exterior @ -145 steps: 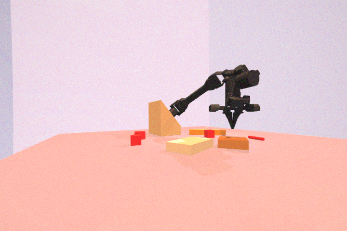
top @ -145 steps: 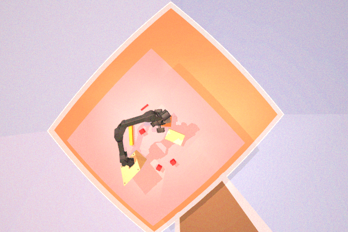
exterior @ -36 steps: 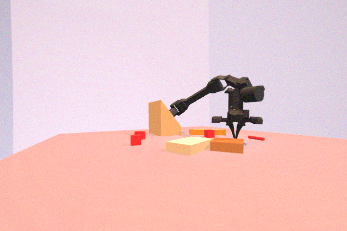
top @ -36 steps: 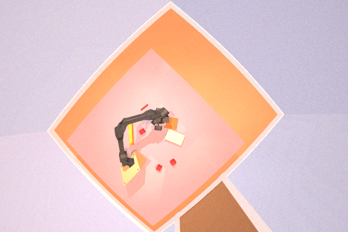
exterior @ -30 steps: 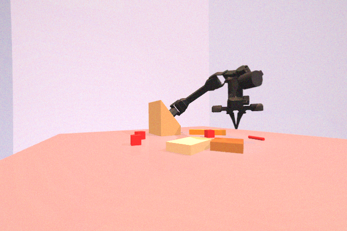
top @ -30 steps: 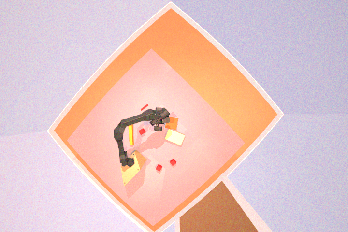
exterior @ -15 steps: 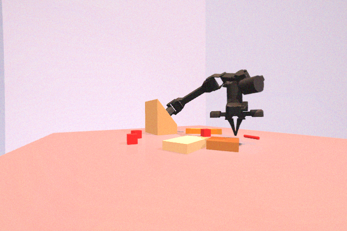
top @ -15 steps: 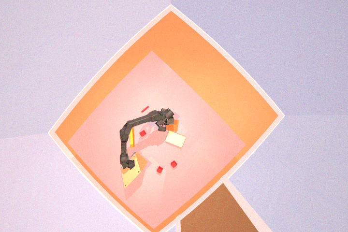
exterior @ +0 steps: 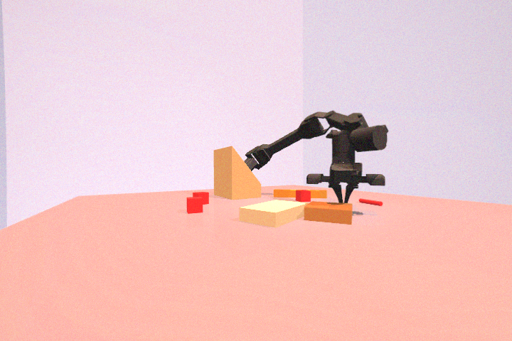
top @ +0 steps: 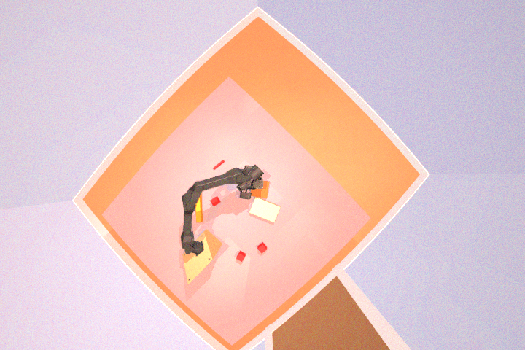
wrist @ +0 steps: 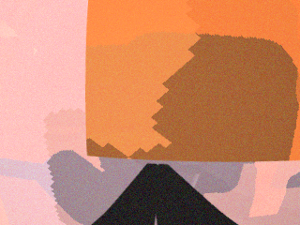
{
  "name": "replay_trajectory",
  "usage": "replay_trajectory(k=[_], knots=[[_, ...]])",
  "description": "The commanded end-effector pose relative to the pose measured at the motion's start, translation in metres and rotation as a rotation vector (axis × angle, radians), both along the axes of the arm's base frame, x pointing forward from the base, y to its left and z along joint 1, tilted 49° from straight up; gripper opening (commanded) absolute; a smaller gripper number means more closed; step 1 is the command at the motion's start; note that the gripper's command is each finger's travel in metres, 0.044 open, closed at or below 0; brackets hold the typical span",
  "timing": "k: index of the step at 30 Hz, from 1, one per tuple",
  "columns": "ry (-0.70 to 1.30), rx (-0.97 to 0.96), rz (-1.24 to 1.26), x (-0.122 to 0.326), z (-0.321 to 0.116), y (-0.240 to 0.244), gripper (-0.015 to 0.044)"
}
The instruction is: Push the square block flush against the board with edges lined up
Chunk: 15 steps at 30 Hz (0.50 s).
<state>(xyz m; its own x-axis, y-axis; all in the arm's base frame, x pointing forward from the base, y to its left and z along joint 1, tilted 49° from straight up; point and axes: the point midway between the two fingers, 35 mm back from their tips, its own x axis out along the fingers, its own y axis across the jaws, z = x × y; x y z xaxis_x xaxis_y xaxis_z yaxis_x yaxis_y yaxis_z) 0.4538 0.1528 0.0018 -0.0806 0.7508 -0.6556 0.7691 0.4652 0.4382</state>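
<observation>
The orange square block (top: 259, 189) lies flat on the pink tabletop, right next to one corner of the cream board (top: 264, 210). In the side view the block (exterior: 328, 212) sits to the right of the board (exterior: 272, 212) at an angle to it; I cannot tell whether a whole side touches. My gripper (exterior: 342, 199) is shut and empty. It points straight down, with its tips low at the block's far edge. In the wrist view the closed tips (wrist: 156, 172) sit just outside the edge of the block (wrist: 187, 56), which carries the gripper's shadow.
Three small red cubes (top: 215, 200) (top: 262, 247) (top: 240, 255) and a thin red stick (top: 218, 164) lie around. A tan wedge (exterior: 233, 174) stands by the arm's base, and an orange-yellow bar (exterior: 299, 193) lies behind the block. The room's orange floor lies below the tabletop.
</observation>
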Motion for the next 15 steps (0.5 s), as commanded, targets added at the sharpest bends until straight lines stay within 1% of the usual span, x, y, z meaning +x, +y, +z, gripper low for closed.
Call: replay_trajectory(k=[1, 15], knots=[[-0.002, 0.002, 0.000, 0.002, -0.005, -0.004, 0.0000], [-0.002, 0.001, 0.000, 0.006, -0.022, -0.019, 0.0000]])
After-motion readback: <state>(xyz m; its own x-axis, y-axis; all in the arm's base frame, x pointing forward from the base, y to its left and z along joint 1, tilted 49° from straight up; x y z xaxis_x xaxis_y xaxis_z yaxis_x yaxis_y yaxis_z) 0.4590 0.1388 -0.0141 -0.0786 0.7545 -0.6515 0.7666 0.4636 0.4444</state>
